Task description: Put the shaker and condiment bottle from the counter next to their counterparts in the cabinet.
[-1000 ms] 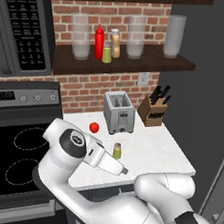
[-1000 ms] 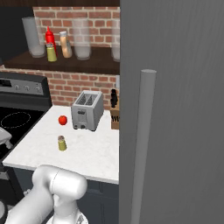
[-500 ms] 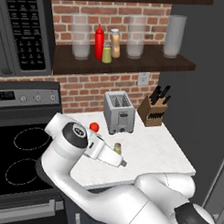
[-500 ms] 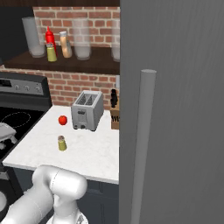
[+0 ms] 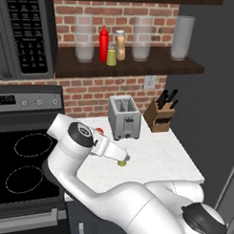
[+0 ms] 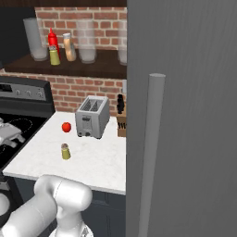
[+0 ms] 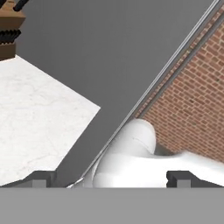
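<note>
Already cabinet (image 5: 139, 72) holds condiment bottle (image 5: 121, 45) beside red bottle (image 5: 104, 43); claw (image 7: 109, 179) spread, empty.

Even, flat rendered light, moderately bright, no glare. Soft shadow under the cabinet (image 5: 130, 67) shelf on the brick just below it; toaster (image 5: 124, 117) casts a faint shadow on the white table (image 5: 165, 159) at its base. Edges slightly soft, low-res look in all views. No lens distortion. Glass jars beside the cabinet's red bottle (image 5: 104, 43) look hazy.
</note>
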Controlling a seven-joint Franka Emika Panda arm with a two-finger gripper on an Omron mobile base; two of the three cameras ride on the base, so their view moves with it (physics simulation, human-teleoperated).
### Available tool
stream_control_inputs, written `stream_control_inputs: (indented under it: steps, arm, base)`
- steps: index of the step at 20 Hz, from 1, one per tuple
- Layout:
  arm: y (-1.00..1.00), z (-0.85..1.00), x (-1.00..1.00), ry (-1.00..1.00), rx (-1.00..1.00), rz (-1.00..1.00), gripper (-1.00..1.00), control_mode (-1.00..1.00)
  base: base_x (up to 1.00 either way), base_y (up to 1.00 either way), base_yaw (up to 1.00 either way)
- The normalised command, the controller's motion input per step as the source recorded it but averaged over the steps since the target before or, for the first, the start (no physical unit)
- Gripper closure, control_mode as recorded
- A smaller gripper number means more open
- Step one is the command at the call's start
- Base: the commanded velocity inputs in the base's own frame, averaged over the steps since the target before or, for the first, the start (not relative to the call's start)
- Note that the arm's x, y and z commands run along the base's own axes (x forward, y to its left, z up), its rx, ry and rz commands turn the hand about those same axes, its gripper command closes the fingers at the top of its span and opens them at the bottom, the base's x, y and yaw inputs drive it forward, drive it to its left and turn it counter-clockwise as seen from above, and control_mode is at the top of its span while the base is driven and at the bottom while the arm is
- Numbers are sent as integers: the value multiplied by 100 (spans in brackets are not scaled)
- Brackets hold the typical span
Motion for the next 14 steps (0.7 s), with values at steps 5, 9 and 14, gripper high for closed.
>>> stream_control_inputs:
  steps: [5, 9, 14]
  arm:
    - [0, 0, 21, -13, 0, 6, -100, -100]
    - [0, 0, 7, -7, 0, 0, -100, -100]
    - [0, 0, 0, 0, 0, 0, -100, -100]
  base:
    - [0, 0, 0]
    - [0, 0, 0]
    - [0, 0, 0]
